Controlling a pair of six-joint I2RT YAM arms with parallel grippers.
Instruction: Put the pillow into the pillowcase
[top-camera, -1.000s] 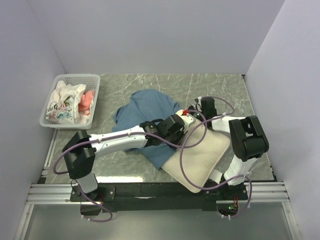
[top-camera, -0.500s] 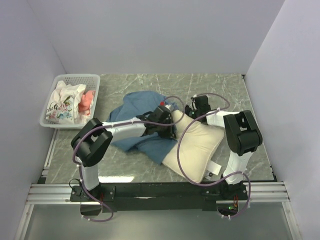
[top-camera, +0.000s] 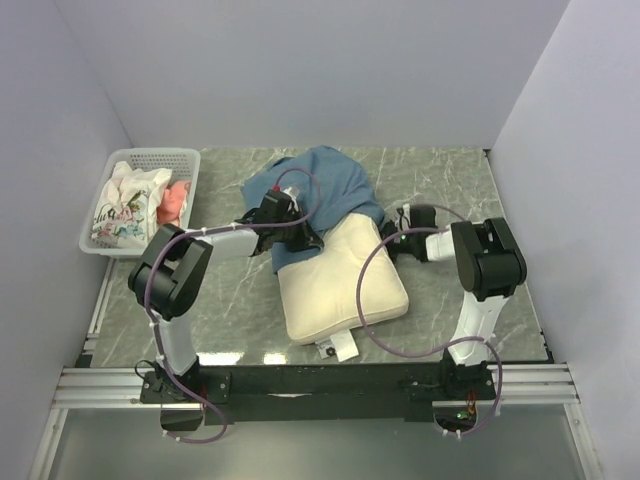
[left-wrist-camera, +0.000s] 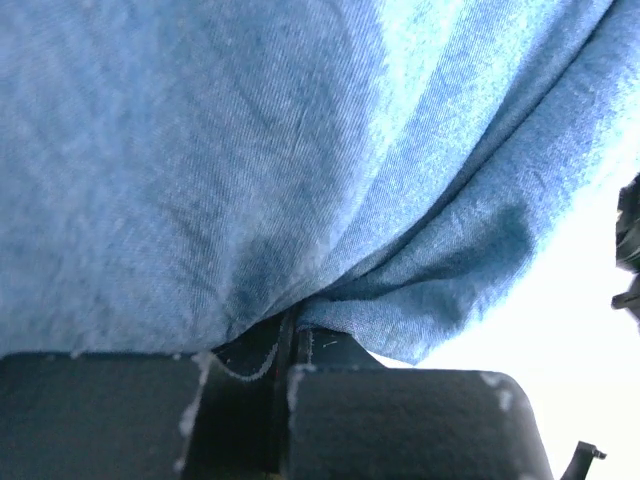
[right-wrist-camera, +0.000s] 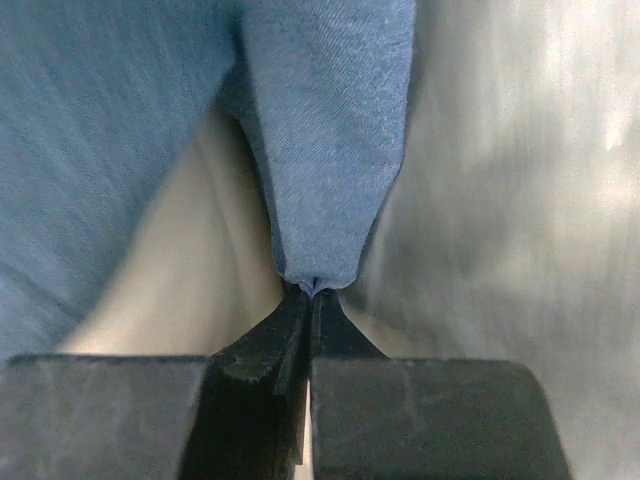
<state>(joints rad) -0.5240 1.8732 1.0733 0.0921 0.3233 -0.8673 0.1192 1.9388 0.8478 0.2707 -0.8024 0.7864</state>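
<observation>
Left pincer (left-wrist-camera: 285, 328), right pincer (right-wrist-camera: 311, 296): pillowcase (top-camera: 325, 185) edges.

My left arm (top-camera: 172, 280) rises from its base at the lower left of the top view. It folds at the elbow and runs its forearm rightward to the upper middle of the frame. The left gripper (top-camera: 303, 238) at its end points right and slightly down. In the wrist view its jaws are pressed together at bottom centre, with a fold of the case (left-wrist-camera: 300, 150) pinched between them. My right arm (top-camera: 487, 262) stands nearly straight up from the lower right, elbow at mid-right, short forearm reaching left. The right gripper (top-camera: 393, 243) points left, jaws closed on a narrow tip of the case.
</observation>
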